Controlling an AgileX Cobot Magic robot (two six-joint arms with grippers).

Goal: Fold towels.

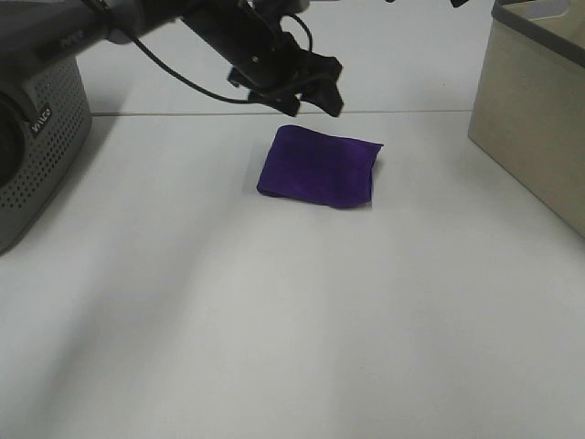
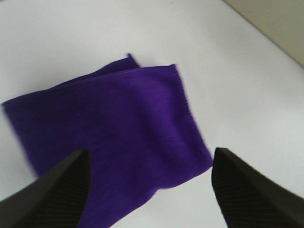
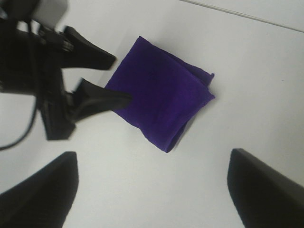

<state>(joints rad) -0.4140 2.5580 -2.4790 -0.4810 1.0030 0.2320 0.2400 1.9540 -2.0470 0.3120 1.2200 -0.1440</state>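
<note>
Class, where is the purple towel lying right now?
In the high view the towel lies folded on the white table, near the middle, just below the open left gripper and left of the beige bin.

In the left wrist view the towel (image 2: pixel 114 133) is smeared by motion blur, and its near edge is covered by one finger (image 2: pixel 52 194) of the left gripper (image 2: pixel 152 190). Only the fingertips are shown of the right gripper (image 3: pixel 152 190), cut by the frame edge. The white tag is perhaps glimpsed in the exterior view, too small to confirm.
</note>
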